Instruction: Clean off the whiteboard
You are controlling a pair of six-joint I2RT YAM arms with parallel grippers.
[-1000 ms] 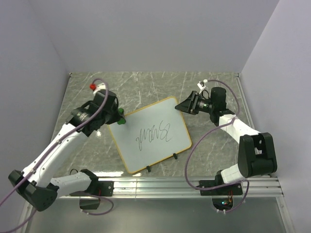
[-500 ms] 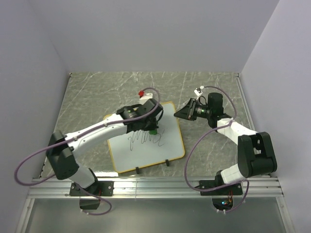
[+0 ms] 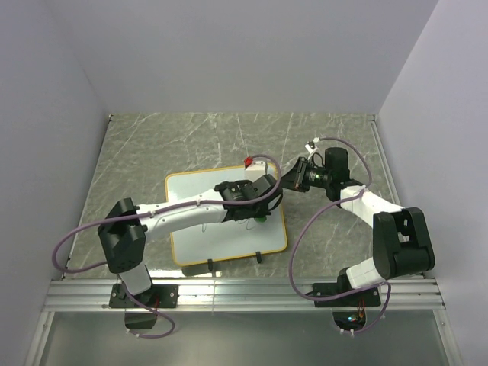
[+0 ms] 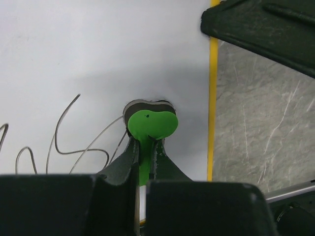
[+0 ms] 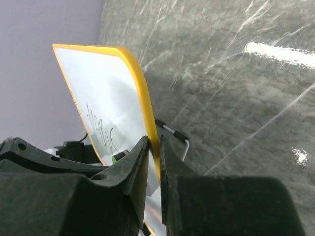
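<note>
Sweeping rightward since half a second ago, the left gripper point(image 3: 261, 211) has gone from the middle of the whiteboard point(image 3: 198, 191) to near its right edge, and the board has turned a little on the worktop point(image 3: 152, 145). Two black clip feet point(image 3: 210, 264) sit at the board's near edge. Farther in, the left gripper is clamped on the stem of a green eraser point(image 4: 151, 123), whose pad is pressed flat on the white surface. A dark scribble point(image 4: 64, 142) lies just left of the eraser. At the board's far right corner, the right gripper point(image 5: 153, 145) pinches the yellow frame point(image 5: 133, 64), one finger on each side.
</note>
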